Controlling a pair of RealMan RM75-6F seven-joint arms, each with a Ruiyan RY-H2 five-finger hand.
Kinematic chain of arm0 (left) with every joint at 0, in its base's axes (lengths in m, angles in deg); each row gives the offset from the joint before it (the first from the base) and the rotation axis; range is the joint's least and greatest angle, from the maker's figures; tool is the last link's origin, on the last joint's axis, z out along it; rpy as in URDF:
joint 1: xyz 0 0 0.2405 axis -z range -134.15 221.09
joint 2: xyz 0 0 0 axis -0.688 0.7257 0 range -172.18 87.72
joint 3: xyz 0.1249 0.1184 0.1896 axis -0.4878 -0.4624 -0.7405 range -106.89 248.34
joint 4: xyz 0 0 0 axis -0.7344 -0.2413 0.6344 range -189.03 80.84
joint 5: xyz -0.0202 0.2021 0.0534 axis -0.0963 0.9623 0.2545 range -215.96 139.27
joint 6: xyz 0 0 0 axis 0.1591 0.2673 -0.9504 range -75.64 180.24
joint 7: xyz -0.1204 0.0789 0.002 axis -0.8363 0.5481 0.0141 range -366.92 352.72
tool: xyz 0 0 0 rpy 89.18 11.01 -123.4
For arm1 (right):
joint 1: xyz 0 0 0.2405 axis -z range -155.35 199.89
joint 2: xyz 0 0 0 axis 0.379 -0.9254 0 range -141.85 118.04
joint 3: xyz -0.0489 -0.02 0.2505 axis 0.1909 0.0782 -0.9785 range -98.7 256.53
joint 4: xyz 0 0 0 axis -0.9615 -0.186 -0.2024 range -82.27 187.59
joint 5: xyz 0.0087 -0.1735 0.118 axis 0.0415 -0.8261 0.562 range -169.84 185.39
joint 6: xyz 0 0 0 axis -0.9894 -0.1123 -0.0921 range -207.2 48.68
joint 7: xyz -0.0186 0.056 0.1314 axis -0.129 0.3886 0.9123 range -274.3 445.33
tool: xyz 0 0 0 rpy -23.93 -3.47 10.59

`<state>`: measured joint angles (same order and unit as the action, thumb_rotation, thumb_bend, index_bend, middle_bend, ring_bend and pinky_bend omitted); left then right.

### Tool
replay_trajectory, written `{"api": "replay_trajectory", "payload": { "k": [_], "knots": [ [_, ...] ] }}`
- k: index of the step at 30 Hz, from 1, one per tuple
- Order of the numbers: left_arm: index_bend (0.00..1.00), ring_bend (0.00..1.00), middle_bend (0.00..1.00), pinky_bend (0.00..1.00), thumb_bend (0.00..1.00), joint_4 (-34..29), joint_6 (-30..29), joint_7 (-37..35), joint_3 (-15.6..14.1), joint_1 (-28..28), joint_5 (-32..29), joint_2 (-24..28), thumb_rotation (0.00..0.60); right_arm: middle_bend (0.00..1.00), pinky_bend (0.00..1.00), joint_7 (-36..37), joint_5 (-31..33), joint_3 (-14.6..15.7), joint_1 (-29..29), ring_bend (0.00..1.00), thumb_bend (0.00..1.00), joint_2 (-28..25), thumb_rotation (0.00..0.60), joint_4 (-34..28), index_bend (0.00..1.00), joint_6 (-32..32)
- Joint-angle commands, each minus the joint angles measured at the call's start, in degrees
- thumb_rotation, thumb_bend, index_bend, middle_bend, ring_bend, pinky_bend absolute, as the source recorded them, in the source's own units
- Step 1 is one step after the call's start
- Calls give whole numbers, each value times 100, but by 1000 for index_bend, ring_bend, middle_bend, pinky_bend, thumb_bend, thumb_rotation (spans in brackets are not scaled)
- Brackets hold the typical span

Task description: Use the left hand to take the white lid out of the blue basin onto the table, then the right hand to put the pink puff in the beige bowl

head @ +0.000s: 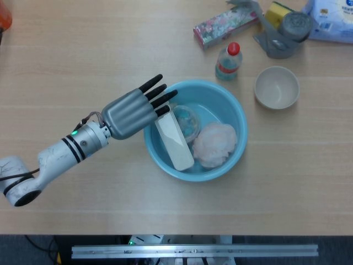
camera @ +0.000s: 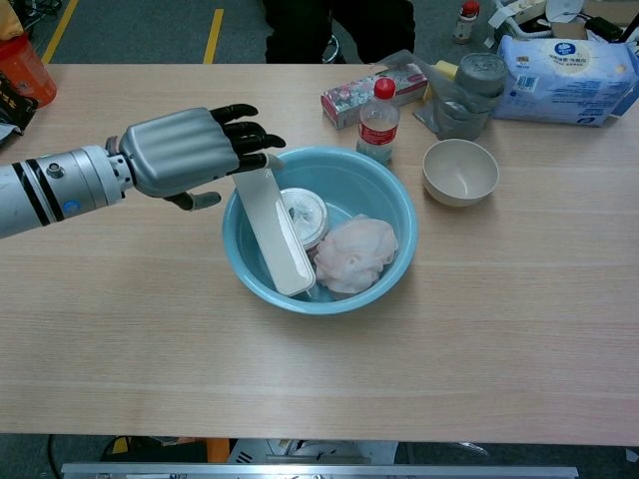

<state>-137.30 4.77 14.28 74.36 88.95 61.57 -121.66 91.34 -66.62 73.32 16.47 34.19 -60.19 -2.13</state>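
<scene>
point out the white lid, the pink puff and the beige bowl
white lid (head: 175, 142), head view, middle of its long flat face
pink puff (head: 215, 144), head view, centre of the fluffy mass
beige bowl (camera: 460, 172), chest view, inner hollow

Water bottle, floral box, tissues

Lab: floor tape, cluttered table.

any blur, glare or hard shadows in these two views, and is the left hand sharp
Head view: even, soft light, only a faint shadow beneath the left hand, which is sharp. Chest view: the hand is crisp too, with mild sheen on its silver back; the blue basin and white lid show no harsh glare.
</scene>
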Motion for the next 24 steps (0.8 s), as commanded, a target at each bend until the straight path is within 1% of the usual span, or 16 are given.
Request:
{"api": "replay_trajectory", "payload": {
  "k": [1,6,14,20,24],
  "knots": [
    [138,102,53,36,356,78,50,143,-8,56,-86,-86,600,303,157,18,4,-2,2,89,375,2,600,15,257,-8],
    [162,102,53,37,355,153,46,237,-62,101,-164,-164,600,303,157,51,19,-5,11,89,374,-2,600,36,256,-14],
    [162,102,53,36,356,245,60,361,-119,160,-337,-264,600,304,157,75,34,-5,19,89,375,-9,600,44,256,-34],
    [164,102,53,36,355,313,43,376,-178,215,-381,-333,600,304,157,109,45,1,44,89,374,-27,600,55,257,-26],
    [185,102,57,36,355,388,34,322,-222,262,-390,-402,600,304,157,156,46,5,61,89,374,-27,600,76,257,-27]
  ]
}}
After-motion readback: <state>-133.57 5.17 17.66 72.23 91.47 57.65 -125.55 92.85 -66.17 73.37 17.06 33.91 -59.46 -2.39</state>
